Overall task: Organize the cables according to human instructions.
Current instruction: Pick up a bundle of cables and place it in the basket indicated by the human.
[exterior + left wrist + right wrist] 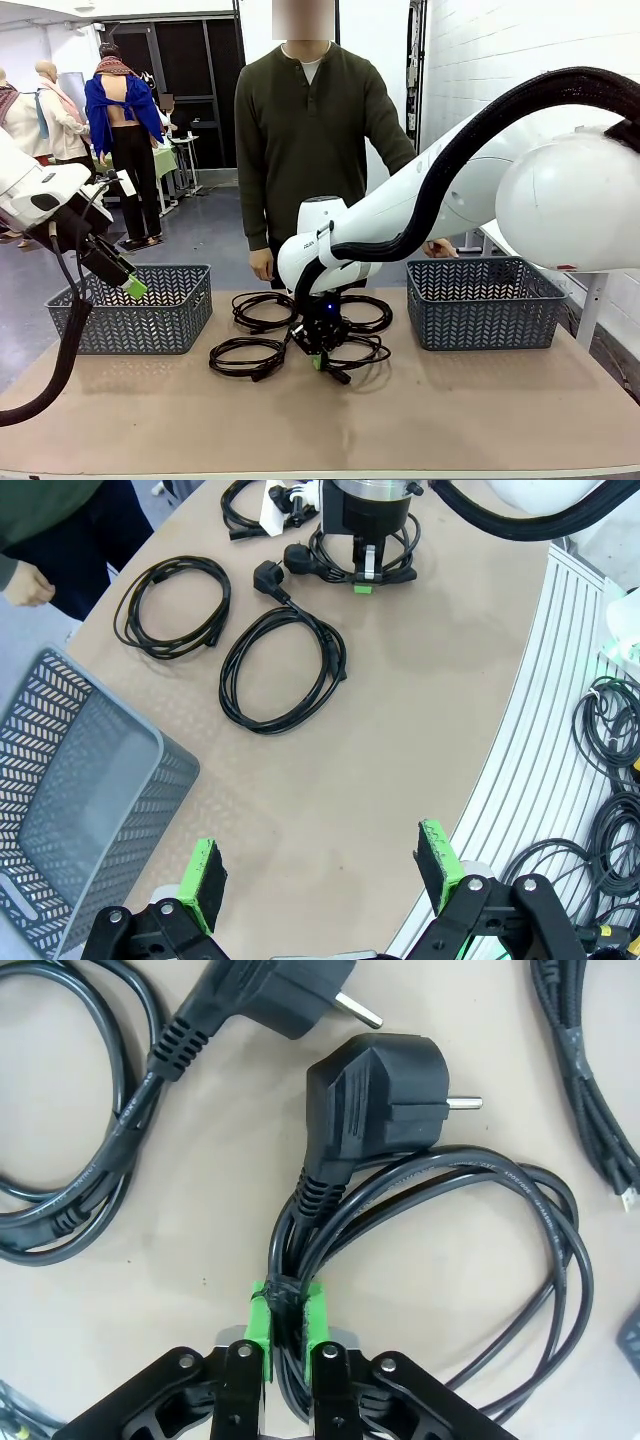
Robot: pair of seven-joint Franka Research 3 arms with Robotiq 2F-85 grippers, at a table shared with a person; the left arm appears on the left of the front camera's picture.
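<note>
Several black cables lie coiled mid-table: a back-left cable, a front-left cable, a back-right cable and a front-right cable. My right gripper points straight down onto the front-right coil. In the right wrist view the right gripper is shut on that cable's bundled strands, just below its plug. My left gripper hangs open above the table, on the near side of the left basket; the left wrist view shows the left gripper with nothing between its green pads, and a loose cable beyond it.
A grey basket stands at the table's left and another grey basket at its right. The person stands at the far edge, one hand hanging beside the table. In the left wrist view, more cords lie off the table edge.
</note>
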